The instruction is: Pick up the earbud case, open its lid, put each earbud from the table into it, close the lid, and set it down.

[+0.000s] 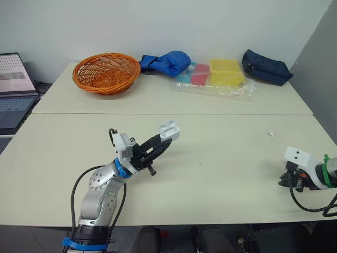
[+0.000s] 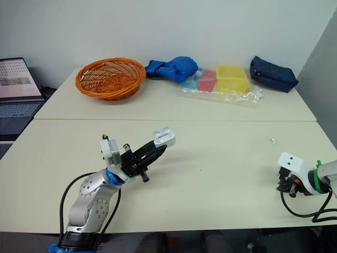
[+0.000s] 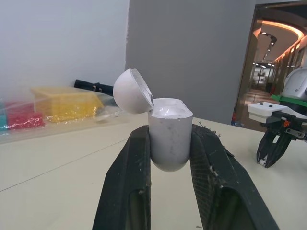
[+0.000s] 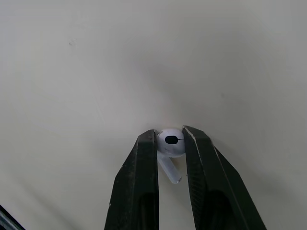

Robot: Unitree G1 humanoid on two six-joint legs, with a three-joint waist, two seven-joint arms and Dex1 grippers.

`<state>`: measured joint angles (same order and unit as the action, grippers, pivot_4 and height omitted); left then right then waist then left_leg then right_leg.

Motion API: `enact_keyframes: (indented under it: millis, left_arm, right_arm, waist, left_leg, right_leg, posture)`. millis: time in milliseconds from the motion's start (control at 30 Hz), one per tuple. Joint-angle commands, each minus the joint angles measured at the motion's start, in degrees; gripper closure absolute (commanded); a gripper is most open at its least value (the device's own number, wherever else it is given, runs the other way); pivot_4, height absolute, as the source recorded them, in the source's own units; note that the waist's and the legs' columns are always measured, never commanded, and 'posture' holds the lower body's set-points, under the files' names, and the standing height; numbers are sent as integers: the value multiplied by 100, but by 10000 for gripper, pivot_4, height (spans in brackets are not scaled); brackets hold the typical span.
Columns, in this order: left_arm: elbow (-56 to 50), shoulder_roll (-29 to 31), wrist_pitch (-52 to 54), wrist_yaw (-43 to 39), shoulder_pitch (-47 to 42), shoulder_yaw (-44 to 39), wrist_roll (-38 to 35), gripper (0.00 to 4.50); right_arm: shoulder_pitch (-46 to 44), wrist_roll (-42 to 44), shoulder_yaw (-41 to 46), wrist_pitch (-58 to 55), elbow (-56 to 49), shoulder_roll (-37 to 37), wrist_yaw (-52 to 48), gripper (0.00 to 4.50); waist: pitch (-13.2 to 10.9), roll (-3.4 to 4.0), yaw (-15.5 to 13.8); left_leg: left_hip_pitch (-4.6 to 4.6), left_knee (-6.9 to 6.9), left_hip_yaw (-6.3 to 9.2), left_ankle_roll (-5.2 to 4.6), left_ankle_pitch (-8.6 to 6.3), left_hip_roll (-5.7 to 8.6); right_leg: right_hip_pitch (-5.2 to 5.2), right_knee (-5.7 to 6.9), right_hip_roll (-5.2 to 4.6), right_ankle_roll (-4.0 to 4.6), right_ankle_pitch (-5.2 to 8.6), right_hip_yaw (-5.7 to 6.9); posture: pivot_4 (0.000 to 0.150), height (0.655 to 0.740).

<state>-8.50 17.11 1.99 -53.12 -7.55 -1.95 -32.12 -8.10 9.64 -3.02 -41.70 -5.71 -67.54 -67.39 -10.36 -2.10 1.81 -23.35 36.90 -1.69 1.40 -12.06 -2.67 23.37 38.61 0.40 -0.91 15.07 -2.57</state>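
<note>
My two head eyes sit side by side above the table's near edge, looking forward and down, and share almost the whole tabletop out to the far wall. My left wrist camera rides low behind my left gripper, the pinched earbud case close before it, facing right and far. Like the head eyes, it catches my right gripper. My right wrist camera looks straight down, very near the tabletop and the pinched earbud.

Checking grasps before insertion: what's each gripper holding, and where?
Left gripper: earbud case, by its lower body. Right gripper: earbud, by its head.
</note>
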Motion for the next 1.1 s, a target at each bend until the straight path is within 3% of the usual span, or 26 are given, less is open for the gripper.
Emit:
enact_keyframes:
  millis: [33, 100, 167, 233, 300, 367, 567, 1100]
  left_arm:
    - [-77, -28, -132, -25, -92, 14, 12, 37408]
    - [-24, -56, -167, -30, -139, 32, 31, 37408]
    - [103, -105, -233, -31, -240, 38, 59, 37408]
    - [266, -237, -337, 11, -384, 81, 130, 37408]
    - [377, -372, -437, 64, -494, 134, 211, 37408]
    - [527, -510, -573, 110, -634, 183, 306, 37408]
    - [1119, -956, -1025, 336, -1263, 260, 629, 37408]
    - [1359, -1138, -1230, 315, -1631, 335, 688, 37408]
  right_arm:
    - [-441, 571, 326, -314, -647, 213, -80, 41132]
    - [-1330, 1465, 787, -1077, -1266, 1138, 490, 41132]
    - [-2422, 2476, 1654, -2223, -1798, 2826, 1838, 41132]
    - [-3046, 3218, 1991, -2401, -2497, 4259, 2932, 41132]
    - [-3268, 3581, 2109, -2535, -2969, 5166, 3720, 41132]
    - [-3158, 3570, 1901, -2579, -3242, 5628, 4258, 41132]
    - [-2635, 2901, 719, -1733, -3174, 6298, 4994, 41132]
    - [-2317, 2397, 288, -742, -2642, 6112, 5256, 41132]
  waist:
    - [-1, 1, 15]
    - [-3, -2, 48]
    - [-13, -3, 129]
    - [-16, 3, 128]
    - [-11, 7, 32]
    - [-7, 2, -63]
    - [-6, 2, -80]
    - [-6, 2, -6]
  left_leg:
    - [0, -1, 0, 0, 0, 0]
    - [0, -1, 1, 0, 0, 0]
    - [3, -2, 11, 0, 0, -9]
    - [-1, 1, 21, 2, 1, -5]
    - [-12, -3, 41, 3, 2, -19]
    - [-33, -7, 55, 3, 1, -20]
    - [-127, 7, 25, 4, 0, 2]
    - [-105, 5, 27, 0, 2, -7]
  right_leg:
    - [1, 2, 1, 0, 0, -1]
    - [6, 8, 6, 0, 0, -2]
    - [12, 23, 21, -22, -17, -14]
    - [18, 35, 29, -40, -30, -5]
    - [20, 33, 39, -28, -24, 5]
    - [24, 25, 37, -7, -6, 26]
    - [99, 19, -19, -33, -24, 17]
    - [87, 12, 26, -49, -28, 18]
  posture:
    - [1500, 7400]
    - [1500, 7400]
    - [1500, 7400]
    - [1500, 7400]
    - [1500, 7400]
    - [1500, 7400]
    - [1500, 7400]
    - [1500, 7400]
